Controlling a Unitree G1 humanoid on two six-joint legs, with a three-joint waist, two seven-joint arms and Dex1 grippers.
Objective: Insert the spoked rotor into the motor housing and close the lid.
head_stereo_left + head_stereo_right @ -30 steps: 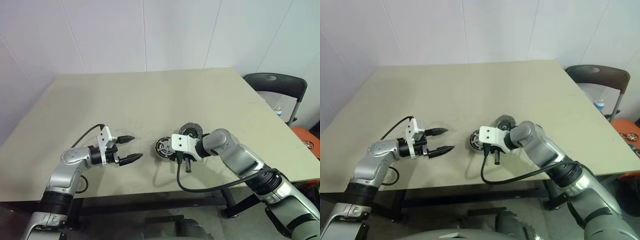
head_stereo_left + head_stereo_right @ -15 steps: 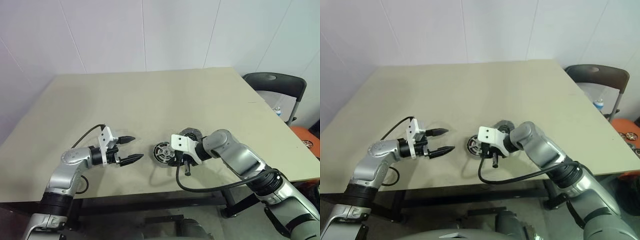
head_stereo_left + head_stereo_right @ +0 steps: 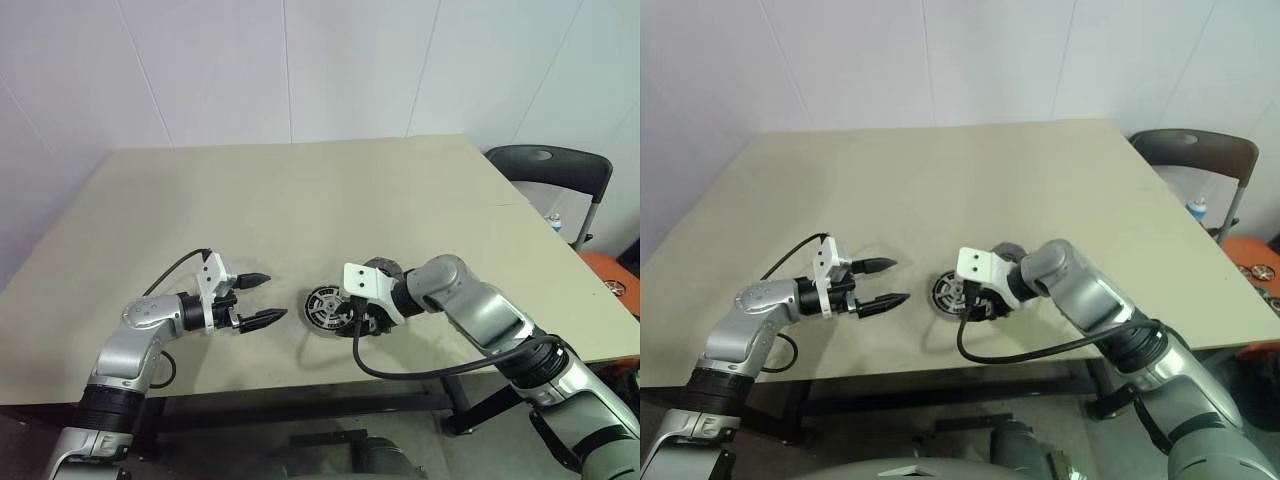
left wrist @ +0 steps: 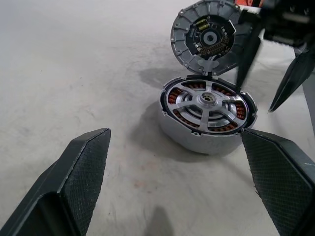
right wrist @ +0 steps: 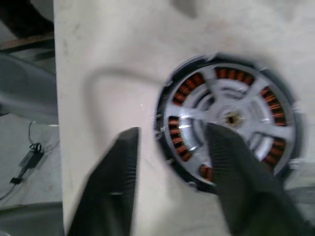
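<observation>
R gripper (image 5: 172, 162) over unlabelled rotor (image 4: 206, 103)

I see a beige table (image 3: 300, 200) carrying one thing near its front edge: the motor housing (image 4: 206, 118), sitting flat with the spoked rotor (image 4: 205, 103) in it and its lid (image 4: 209, 37) standing open.

Both arms reach in over the table (image 3: 300, 190), one gripper on either side of the motor housing (image 3: 326, 304).

The left gripper (image 3: 262, 297) hangs well to the left of the motor housing, roughly level, its two black fingers (image 4: 78, 177) spread wide and pointing at it. The right gripper (image 5: 172, 182) hovers just above the housing, angled downward with the wrist bent inward, its fingers (image 5: 115, 187) parted and gripping nothing.
</observation>
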